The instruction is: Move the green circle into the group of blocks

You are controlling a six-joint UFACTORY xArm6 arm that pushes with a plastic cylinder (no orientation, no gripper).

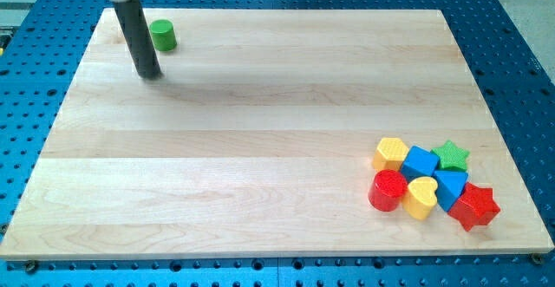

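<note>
Tip position: my tip point(151, 75) sits on the wooden board point(260, 140) near its far-left corner, toward the view's top left.
Tip state: a bare rod with nothing to spread or pinch; it touches no block.
Green circle location: the green circle point(162, 35) stands near the board's top edge, well apart from every other block.
Key relation: the green circle lies at about 1 o'clock from my tip, close by but with a sliver of board showing between them.
Group location: the cluster sits at about 4 o'clock from the green circle, far across the board by the bottom right corner.
Group members: yellow block point(390, 153), blue block point(420, 162), green star point(451, 155), red cylinder point(388, 190), yellow heart point(421, 198), a second blue block point(451, 185), red star point(474, 206).
Judgement: my tip is on the wrong side for the push; it likely needs to reach the circle's 10 o'clock side first.
Look of the circle: a short, upright, bright green cylinder with a flat top, no long axis to speak of.
</note>
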